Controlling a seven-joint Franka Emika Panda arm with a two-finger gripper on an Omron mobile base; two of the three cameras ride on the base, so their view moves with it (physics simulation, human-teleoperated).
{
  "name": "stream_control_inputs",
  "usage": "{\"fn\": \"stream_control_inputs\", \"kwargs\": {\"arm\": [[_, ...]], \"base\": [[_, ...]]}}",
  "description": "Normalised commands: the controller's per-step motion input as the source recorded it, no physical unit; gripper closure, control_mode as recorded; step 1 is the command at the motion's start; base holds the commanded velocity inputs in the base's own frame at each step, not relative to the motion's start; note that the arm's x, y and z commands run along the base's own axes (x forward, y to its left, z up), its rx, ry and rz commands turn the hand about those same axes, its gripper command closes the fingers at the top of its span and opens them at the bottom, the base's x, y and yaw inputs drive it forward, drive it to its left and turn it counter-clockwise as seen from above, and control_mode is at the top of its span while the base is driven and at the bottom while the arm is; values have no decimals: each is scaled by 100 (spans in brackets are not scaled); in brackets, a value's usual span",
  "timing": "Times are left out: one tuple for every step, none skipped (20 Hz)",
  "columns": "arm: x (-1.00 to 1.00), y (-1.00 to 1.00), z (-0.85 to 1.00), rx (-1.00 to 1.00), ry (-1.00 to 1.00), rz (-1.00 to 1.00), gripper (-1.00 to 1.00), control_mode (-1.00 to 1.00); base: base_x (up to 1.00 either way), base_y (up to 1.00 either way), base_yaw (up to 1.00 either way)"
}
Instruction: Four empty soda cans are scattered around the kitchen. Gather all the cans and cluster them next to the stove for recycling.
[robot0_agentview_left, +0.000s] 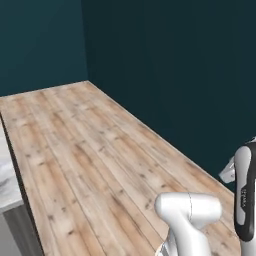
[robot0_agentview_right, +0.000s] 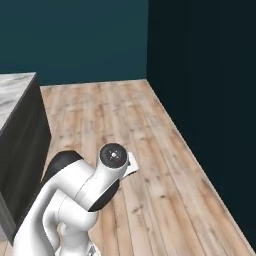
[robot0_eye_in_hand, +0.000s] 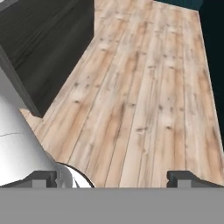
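Arm folded low, fingers spread wide over plank floor.

You were looking at a glossy white arm with rounded links and dark joints. One joint had a round dark cap with a pale centre. Its end effector had small dark finger tips.

My corner of a rendered kitchen

I see pale wood plank flooring running up to dark teal walls at the top of both base views, and at the left edge of my right base view a dark-fronted cabinet block with a grey marbled top.
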Motion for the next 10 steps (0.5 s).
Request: {"fn": "stream_control_inputs", "kwargs": {"arm": [[0, 0, 0, 0, 0, 0, -100, 100], [0, 0, 0, 0, 0, 0, -100, 100], [0, 0, 0, 0, 0, 0, -100, 100], [0, 0, 0, 0, 0, 0, -100, 100], [0, 0, 0, 0, 0, 0, -100, 100], [0, 0, 0, 0, 0, 0, -100, 100], [0, 0, 0, 0, 0, 0, -100, 100], [0, 0, 0, 0, 0, 0, -100, 100], [0, 0, 0, 0, 0, 0, -100, 100], [0, 0, 0, 0, 0, 0, -100, 100]], "base": [[60, -59, 8], [61, -65, 9], [61, -65, 9], [61, -66, 9], [61, -66, 9], [63, -65, 8], [75, -46, 1], [94, -25, 0], [100, -2, 0], [100, 0, -1]]}}
